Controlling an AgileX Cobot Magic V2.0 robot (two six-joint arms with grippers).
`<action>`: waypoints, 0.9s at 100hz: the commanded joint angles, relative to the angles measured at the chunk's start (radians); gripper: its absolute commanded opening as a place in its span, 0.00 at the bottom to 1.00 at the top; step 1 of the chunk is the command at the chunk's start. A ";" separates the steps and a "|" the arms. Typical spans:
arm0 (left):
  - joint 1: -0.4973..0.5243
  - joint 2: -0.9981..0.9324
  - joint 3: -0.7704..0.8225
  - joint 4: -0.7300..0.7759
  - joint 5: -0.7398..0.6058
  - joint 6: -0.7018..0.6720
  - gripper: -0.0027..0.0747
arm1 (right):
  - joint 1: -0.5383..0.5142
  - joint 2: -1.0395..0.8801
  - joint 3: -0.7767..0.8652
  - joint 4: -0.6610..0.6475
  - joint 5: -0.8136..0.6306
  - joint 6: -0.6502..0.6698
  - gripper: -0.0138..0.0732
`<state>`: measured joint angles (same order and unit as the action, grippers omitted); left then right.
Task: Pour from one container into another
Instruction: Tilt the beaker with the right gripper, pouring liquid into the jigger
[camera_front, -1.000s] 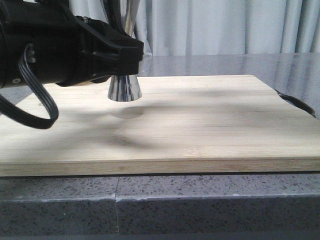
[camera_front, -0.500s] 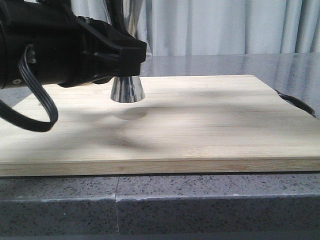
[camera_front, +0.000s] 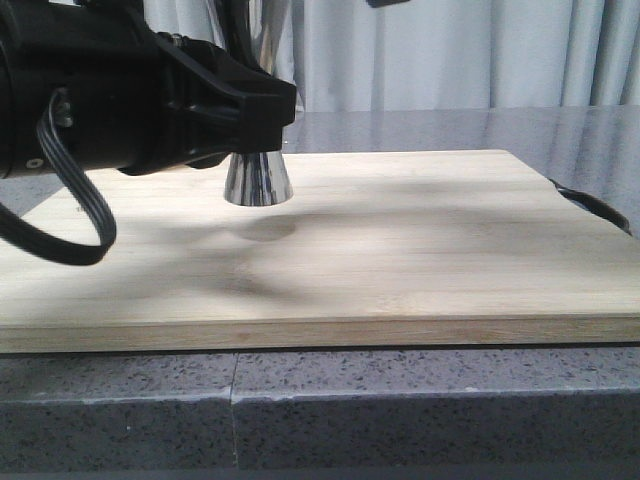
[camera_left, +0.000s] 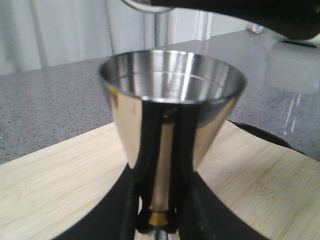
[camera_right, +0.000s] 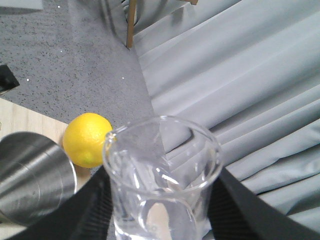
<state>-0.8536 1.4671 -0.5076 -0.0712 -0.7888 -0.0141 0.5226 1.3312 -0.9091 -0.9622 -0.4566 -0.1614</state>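
- Two claws are at work, one for each cup, so one cup can be held steady while the other pours.
- The left claw (camera_left: 159, 220) is closed around the thin waist of the steel jigger (camera_left: 172, 100), right by its gold band (camera_left: 159, 218). Holding the narrow middle keeps the open top free for pouring into.
- In the front view the jigger's bottom (camera_front: 258, 180) seems to float just above the wooden board (camera_front: 400, 250), with a shadow under it. I think it is being held up a little, not standing.
- The right claw (camera_right: 160, 210) is closed on the glass beaker (camera_right: 162, 175), with one dark finger (camera_right: 80, 210) on each side. The grip is low down, so the rim and pouring lip stay clear.
- The beaker is up in the air, just beside the jigger (camera_right: 30, 175), with its lip turned toward it.
- I cannot tell how much is in the beaker.
- A lemon (camera_right: 87, 137) sits behind both cups, out of the way.
- The grey surface (camera_front: 400, 410) holds the board.
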 joint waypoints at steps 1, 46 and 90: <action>-0.005 -0.038 -0.030 0.003 -0.089 -0.012 0.01 | 0.000 -0.038 -0.038 0.006 -0.050 -0.012 0.44; -0.005 -0.038 -0.030 0.003 -0.089 -0.012 0.01 | 0.000 -0.038 -0.038 -0.054 -0.037 -0.054 0.44; -0.005 -0.038 -0.030 0.003 -0.089 -0.012 0.01 | 0.000 -0.038 -0.038 -0.055 -0.037 -0.109 0.44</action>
<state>-0.8536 1.4671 -0.5076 -0.0695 -0.7871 -0.0147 0.5226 1.3312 -0.9091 -1.0385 -0.4488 -0.2472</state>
